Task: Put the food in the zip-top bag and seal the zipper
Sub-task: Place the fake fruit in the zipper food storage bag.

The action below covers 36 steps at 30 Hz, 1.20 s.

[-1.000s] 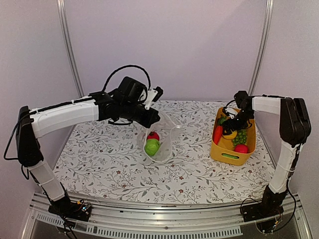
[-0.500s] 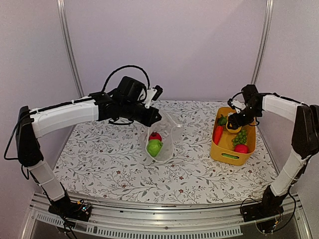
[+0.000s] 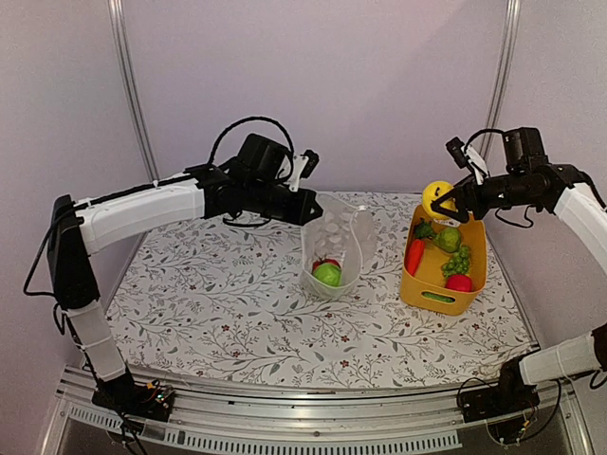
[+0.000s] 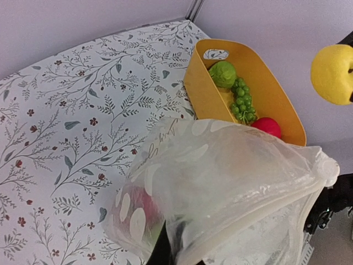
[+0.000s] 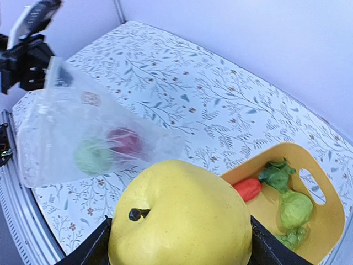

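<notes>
Top external: yellow bin (image 3: 429, 297) near zip-top bag (image 3: 339, 230)

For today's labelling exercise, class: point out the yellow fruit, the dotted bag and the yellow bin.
yellow fruit (image 5: 179, 221): right wrist view, its front skin.
dotted bag (image 3: 334, 232): top view, its dotted side wall.
yellow bin (image 3: 463, 301): top view, its near outer wall.
</notes>
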{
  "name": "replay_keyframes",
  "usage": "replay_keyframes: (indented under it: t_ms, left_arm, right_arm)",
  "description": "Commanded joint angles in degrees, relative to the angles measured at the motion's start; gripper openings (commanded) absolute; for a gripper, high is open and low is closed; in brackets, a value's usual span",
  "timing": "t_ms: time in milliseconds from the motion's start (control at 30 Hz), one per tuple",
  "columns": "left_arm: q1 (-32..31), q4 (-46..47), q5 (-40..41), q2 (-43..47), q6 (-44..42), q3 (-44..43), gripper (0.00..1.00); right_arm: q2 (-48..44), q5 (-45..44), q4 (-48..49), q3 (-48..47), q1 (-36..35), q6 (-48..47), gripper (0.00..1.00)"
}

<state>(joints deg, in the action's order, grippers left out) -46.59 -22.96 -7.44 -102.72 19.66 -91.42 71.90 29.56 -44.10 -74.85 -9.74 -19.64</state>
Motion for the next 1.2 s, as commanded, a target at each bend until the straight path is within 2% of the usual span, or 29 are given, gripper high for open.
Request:
replay_keyframes:
  t_ms: [0, 233, 467, 667, 933, 1167]
  left_arm:
    - [0.5, 1.2, -1.3, -3.3, 4.5, -3.9, 0.0]
    - [0.4, 0.7, -2.4, -7.0, 8.2, -8.9, 0.0]
    - [0.4, 0.2, -3.5, -8.8, 10.0, -10.9, 0.0]
    - [0.3, 0.5, -4.3, -8.8, 11.3, -11.2, 0.0]
    - [0.0, 0.5, -6.3, -8.5, 12.4, -11.3, 0.01]
    - [-0.4, 0.8, -8.2, -8.1, 13.2, -10.9, 0.02]
  right_arm:
    - [-2.6, 10.1, -2.0, -2.8, -5.5, -1.4, 0.47]
    - [-1.3, 9.1, -0.5, -7.5, -17.7, -2.2, 0.48]
    - [4.4, 6.8, 2.9, -9.4, -24.4, -1.6, 0.49]
    - [8.0, 0.0, 4.7, -9.5, -31.2, -2.9, 0.49]
    - [11.4, -12.7, 10.1, -6.5, -33.4, -4.4, 0.52]
    - [14.4, -19.8, 13.1, -5.4, -33.7, -5.2, 0.55]
